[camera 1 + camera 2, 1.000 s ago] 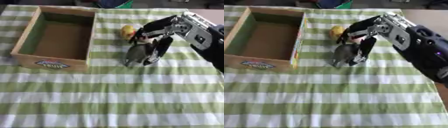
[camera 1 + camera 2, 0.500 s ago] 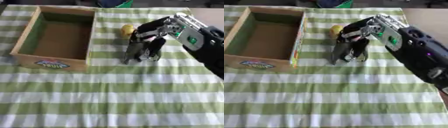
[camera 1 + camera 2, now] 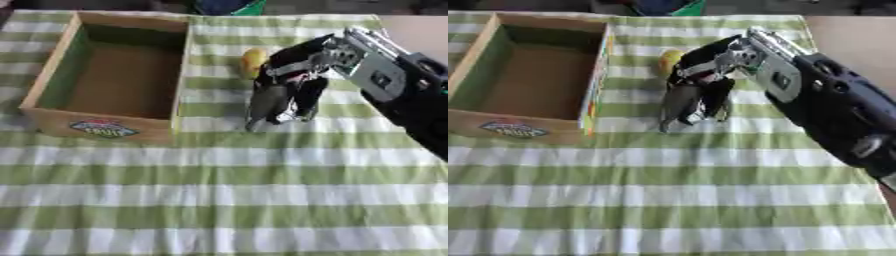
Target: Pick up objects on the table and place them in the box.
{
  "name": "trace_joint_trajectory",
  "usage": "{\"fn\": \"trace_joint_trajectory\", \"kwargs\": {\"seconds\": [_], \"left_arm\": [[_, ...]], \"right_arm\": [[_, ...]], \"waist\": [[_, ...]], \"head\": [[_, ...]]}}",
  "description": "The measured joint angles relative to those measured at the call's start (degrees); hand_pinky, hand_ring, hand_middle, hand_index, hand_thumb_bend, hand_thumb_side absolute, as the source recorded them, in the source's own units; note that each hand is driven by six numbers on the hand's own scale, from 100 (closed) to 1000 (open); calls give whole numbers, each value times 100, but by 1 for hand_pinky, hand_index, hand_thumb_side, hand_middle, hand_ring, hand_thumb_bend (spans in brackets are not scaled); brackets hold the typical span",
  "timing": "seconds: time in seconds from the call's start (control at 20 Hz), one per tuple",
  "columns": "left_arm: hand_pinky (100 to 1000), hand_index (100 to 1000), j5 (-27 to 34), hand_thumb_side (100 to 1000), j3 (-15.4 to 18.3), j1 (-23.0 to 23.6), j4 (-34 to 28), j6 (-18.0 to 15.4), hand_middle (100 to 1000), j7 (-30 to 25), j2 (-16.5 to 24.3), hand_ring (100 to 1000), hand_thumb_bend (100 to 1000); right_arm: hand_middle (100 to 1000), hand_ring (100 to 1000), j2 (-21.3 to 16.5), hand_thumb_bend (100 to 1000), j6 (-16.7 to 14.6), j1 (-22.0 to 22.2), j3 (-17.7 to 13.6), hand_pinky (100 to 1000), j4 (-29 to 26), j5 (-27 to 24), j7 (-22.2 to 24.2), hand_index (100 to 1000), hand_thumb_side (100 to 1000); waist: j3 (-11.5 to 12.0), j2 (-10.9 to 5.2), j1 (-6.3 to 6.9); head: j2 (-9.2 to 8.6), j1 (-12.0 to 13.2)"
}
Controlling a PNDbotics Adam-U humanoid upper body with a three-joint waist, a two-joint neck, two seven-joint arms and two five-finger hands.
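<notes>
Reaching in from the right edge, right hand (image 3: 293, 82) sits frame centre, fingers curled around a grey elongated object (image 3: 265, 102) pointing down at the striped worktop (image 3: 219, 200). Yellow item (image 3: 254, 58) just behind. Wooden box (image 3: 52, 70) upper left. Right eye view shows more forearm; left hand appears in neither view.
</notes>
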Motion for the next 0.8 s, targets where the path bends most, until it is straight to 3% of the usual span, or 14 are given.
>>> {"fn": "trace_joint_trajectory", "kwargs": {"seconds": [0.35, 0.8], "left_arm": [[611, 764, 1, 990, 0, 0, 0, 8, 704, -8, 0, 741, 100], [612, 764, 1, 991, 0, 0, 0, 20, 704, -13, 0, 742, 100]], "right_arm": [[193, 480, -2, 100, 42, -35, -120, 458, -94, -39, 42, 308, 464], [141, 435, -57, 100, -50, -169, -339, 441, -244, 63, -50, 257, 457]], "waist": [[-11, -1, 3], [-34, -7, -15]], "head": [[0, -1], [0, 2]]}}
